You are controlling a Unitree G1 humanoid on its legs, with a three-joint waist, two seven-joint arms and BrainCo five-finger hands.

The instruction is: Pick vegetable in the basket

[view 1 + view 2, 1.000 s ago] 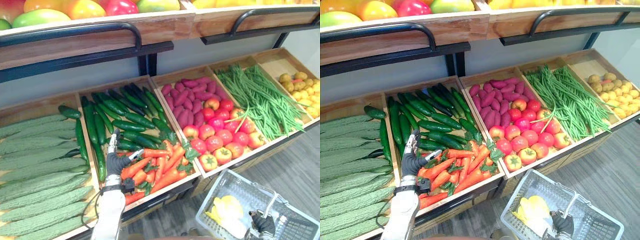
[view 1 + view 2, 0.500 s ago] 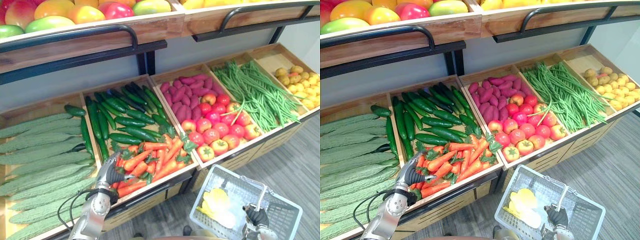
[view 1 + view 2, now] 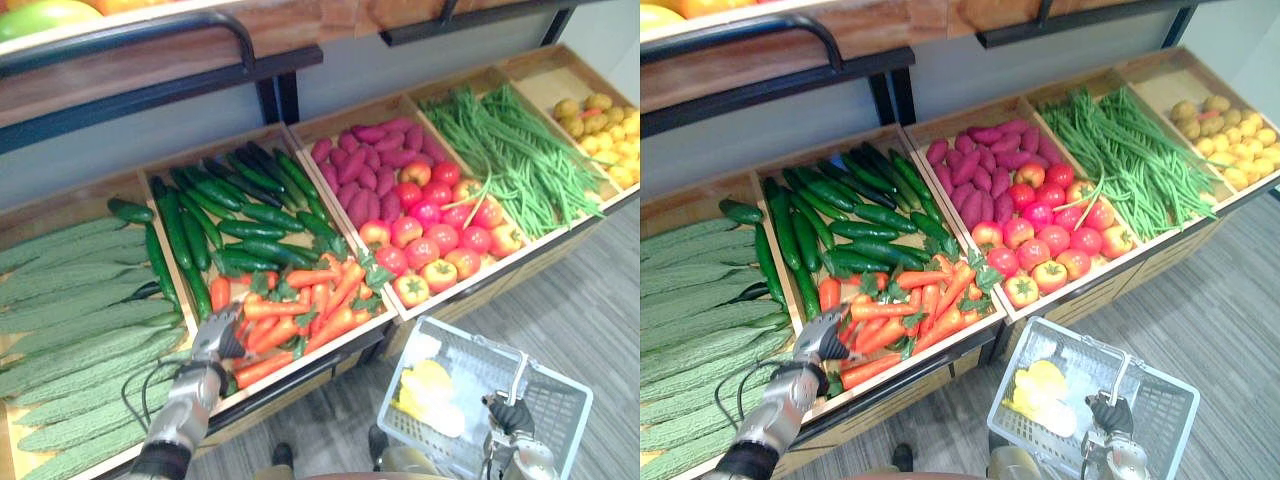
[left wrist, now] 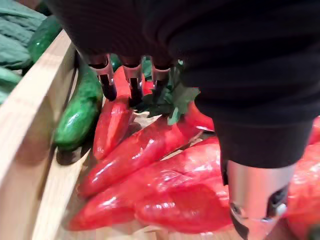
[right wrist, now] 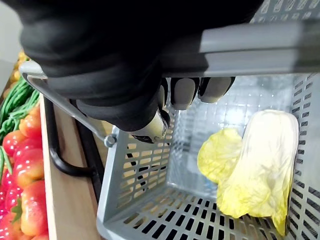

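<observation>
left hand [image 3: 218,335], uncurled, over carrots [image 3: 312,316] | long axes diagonal, leafy tops rearward

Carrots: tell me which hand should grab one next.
Left. The left hand hangs open just over the carrots; the right hand is curled round the basket handle, away from the crate.

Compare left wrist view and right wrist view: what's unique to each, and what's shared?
Left wrist: left hand, fingers straight over red carrots, a cucumber beside them. Right wrist: right hand curled round the basket handle, grey basket holding a yellow cabbage, tomatoes beyond. Shared: wooden crate edge.
</observation>
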